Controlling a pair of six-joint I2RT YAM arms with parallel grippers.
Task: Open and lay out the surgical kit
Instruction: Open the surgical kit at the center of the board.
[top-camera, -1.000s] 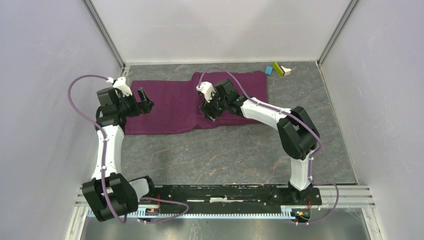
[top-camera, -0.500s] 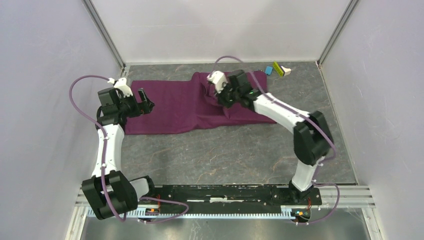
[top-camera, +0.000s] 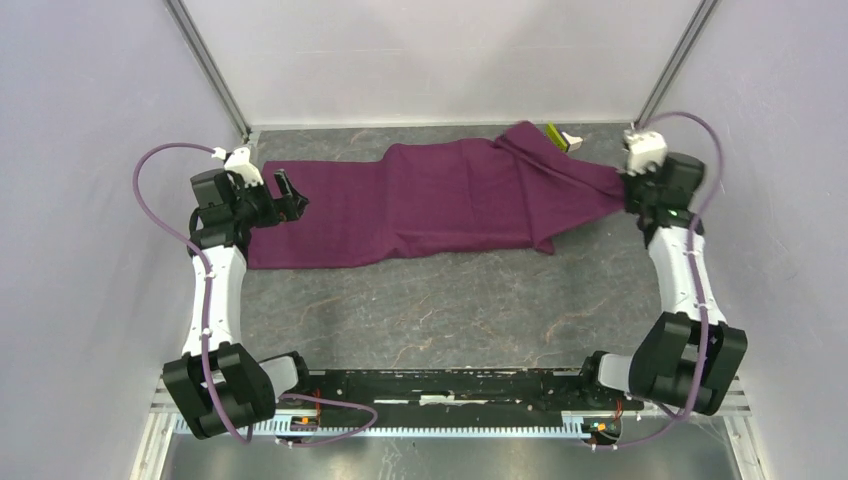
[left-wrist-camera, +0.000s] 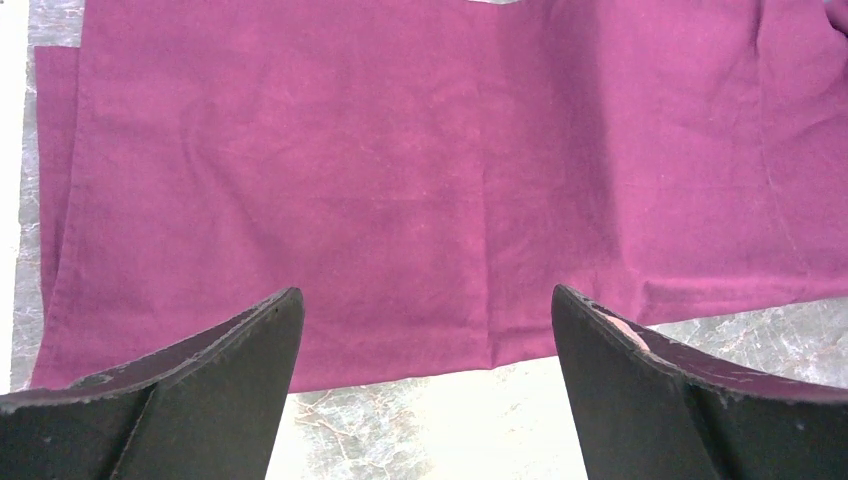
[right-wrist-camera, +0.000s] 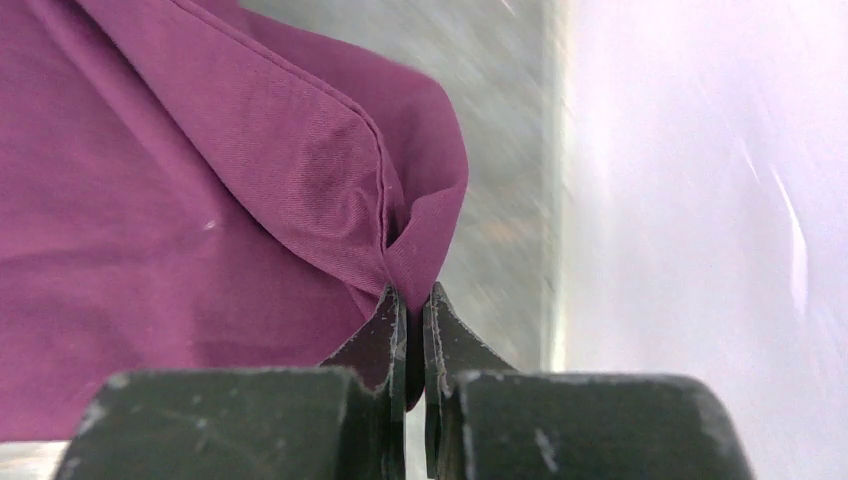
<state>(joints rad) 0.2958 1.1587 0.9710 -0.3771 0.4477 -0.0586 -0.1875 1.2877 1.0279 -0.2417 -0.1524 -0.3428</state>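
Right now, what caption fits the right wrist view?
Shut right gripper pinching a fold of the plum-purple cloth.

yellow-green block (top-camera: 555, 134): half hidden behind cloth (top-camera: 420, 200) | table (right-wrist-camera: 500, 120): blurred in right wrist view

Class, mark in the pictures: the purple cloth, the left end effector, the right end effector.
purple cloth (top-camera: 400, 205), top external view, flat middle.
left end effector (left-wrist-camera: 425, 293), left wrist view, midway between open fingertips.
right end effector (right-wrist-camera: 415, 295), right wrist view, midway between fingertips pinching cloth.
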